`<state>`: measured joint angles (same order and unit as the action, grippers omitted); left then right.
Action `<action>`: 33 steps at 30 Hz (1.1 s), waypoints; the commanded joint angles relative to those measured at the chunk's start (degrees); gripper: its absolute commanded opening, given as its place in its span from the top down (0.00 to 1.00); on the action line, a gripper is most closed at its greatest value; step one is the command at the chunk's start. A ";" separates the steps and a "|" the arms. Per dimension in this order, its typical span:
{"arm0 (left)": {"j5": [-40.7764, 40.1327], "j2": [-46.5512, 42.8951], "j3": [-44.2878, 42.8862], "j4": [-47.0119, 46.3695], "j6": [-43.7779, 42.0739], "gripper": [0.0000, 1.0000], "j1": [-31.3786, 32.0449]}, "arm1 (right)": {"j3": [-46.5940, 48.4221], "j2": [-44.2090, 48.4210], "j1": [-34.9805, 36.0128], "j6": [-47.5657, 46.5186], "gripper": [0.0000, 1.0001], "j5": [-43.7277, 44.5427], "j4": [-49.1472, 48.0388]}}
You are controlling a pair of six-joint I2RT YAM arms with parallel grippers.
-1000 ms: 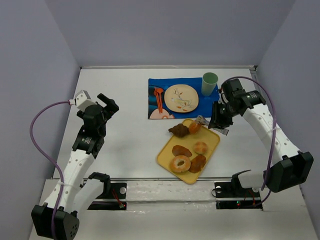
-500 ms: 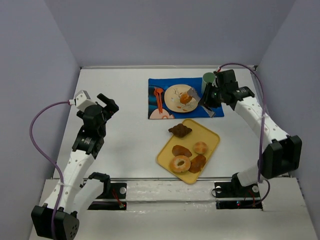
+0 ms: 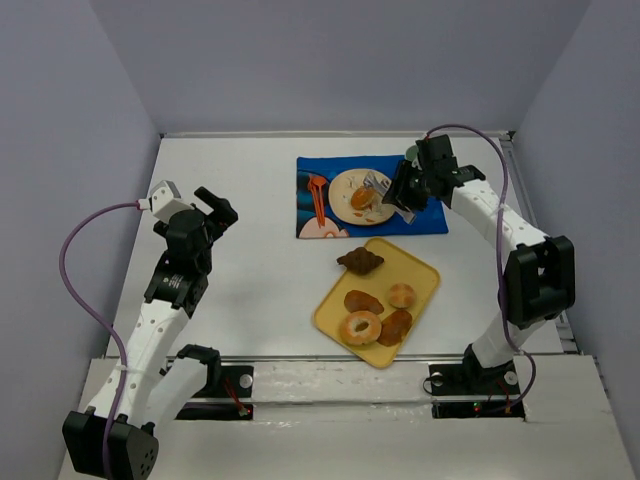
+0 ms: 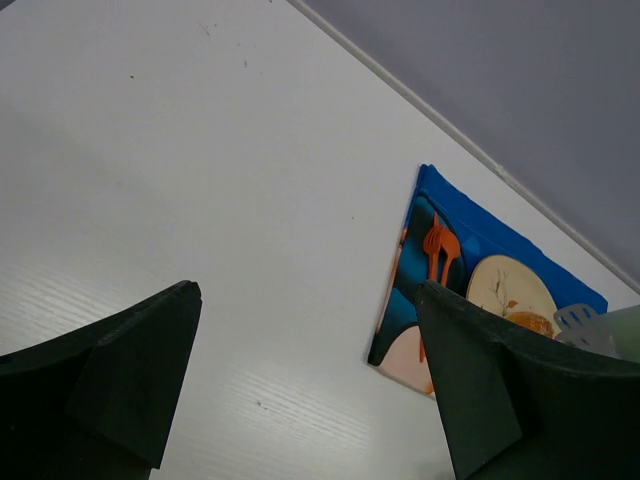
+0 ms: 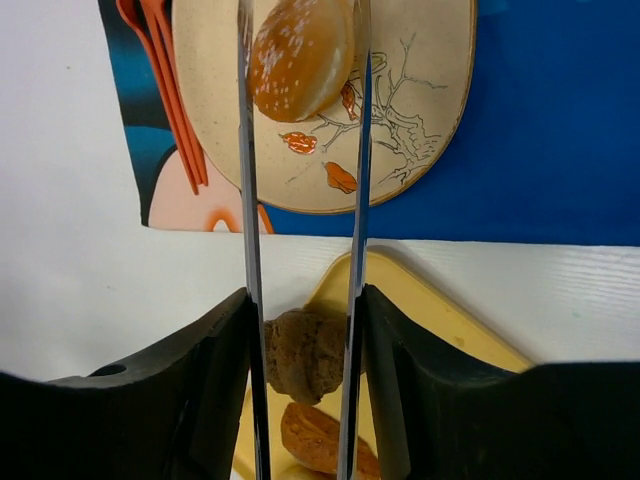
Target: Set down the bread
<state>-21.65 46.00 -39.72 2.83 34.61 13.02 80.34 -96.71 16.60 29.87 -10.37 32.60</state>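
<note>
The bread rests on the plate (placement looks all but done), flanked by the tongs that the right tool clamps; release and withdrawal seem left. The left tool stands apart, empty.

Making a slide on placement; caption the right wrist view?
The right gripper straddles a golden-brown speckled round bun over a beige painted plate on a blue placemat.

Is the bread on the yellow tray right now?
No: the bread lies over the patterned plate, between the tongs in the right hand, off the tray.
</note>
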 commanded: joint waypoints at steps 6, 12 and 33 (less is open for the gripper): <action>-0.76 -1.44 0.61 -1.69 0.37 0.01 -0.27 | 1.05 8.63 0.36 -1.39 0.48 4.65 -1.93; -1.55 -2.49 1.05 -1.69 0.81 0.01 -0.27 | -3.16 17.50 0.36 -1.30 0.56 13.78 -1.75; -2.96 -2.93 1.32 -1.34 1.69 0.01 -0.27 | -26.19 29.39 -15.72 3.88 0.54 42.45 4.31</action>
<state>-22.98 44.01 -38.89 2.96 36.03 13.02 56.60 -66.89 1.02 31.86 29.85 36.05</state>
